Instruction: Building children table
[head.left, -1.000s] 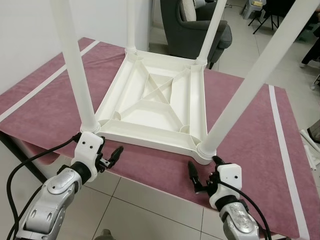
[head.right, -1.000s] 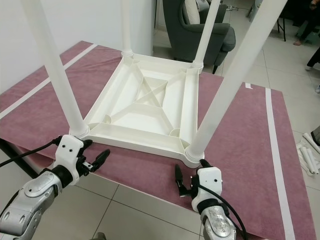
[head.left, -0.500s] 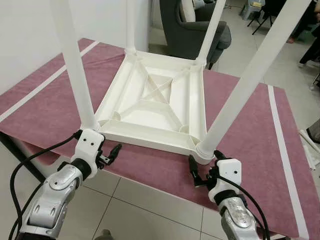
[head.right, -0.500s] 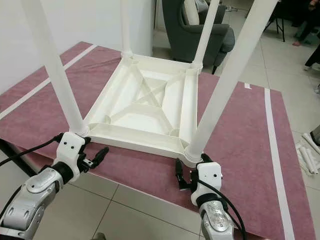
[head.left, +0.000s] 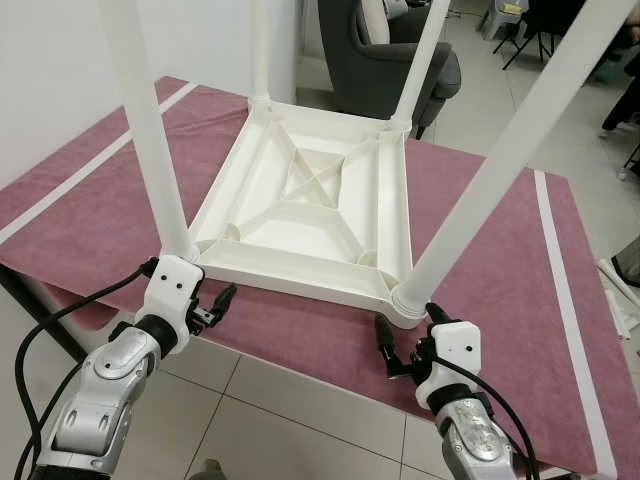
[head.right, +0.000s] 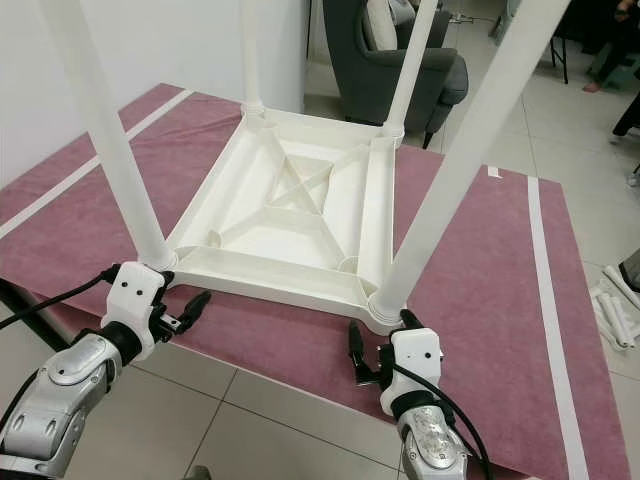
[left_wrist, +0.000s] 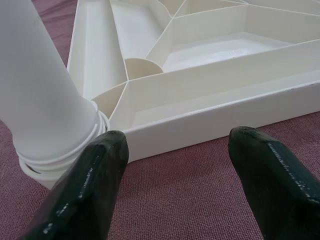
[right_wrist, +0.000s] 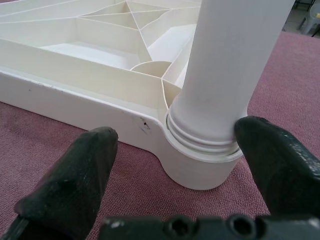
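Both arms have crept in closer to the little table (head.left: 310, 200) since a moment ago. It lies upside down on the counter (head.left: 500, 290), which has a red cloth on it, with all four legs sticking up. So the legs look to be in already, and the job seems almost done. My guess is the robot now means to take hold of the near edge, maybe to turn the table over.

The left gripper (head.left: 213, 306) has moved up to the near left corner, right beside the near left leg (head.left: 150, 130). Its fingers (left_wrist: 85, 190) are wide open. They hold nothing and sit low over the cloth, just in front of the table's edge.

The right gripper (head.left: 400, 345) is at the near right corner. Its fingers (right_wrist: 75, 180) are wide open too, and hold nothing. One finger is very near the bottom of the near right leg (right_wrist: 230, 65), maybe just touching it. I cannot tell for sure.

A grey chair (head.left: 385, 55) stands on the far side.
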